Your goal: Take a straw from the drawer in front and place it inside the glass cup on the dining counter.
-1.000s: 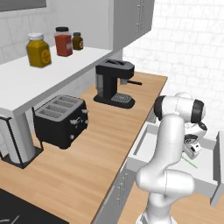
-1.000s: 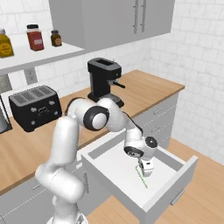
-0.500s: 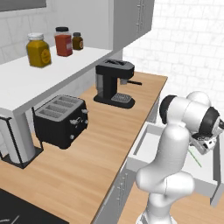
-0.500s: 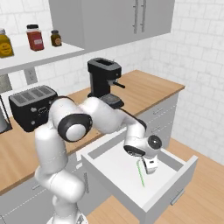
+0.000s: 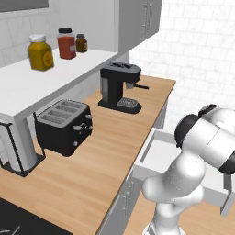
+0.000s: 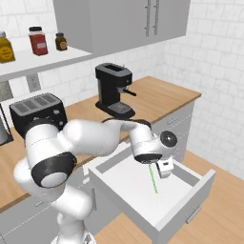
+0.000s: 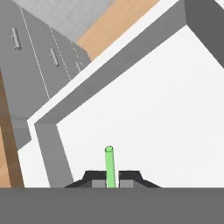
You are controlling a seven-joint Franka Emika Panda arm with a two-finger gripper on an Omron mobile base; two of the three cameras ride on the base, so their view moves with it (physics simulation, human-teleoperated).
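Claw (image 6: 163,170) clenched on straw (image 6: 153,177), lifted higher above drawer (image 6: 128,193) floor than before

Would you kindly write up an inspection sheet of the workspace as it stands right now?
Surface: wood worktop, sound.
Job's things: drawer pulled open, pale inside; green straw held above its floor.
Clutter: toaster, coffee machine, three jars on the shelf.
Grippers: gripper shut on the straw, over the drawer.
Cables: nothing seen.
Surroundings: grey wall cabinets, white tiled wall, wood floor.
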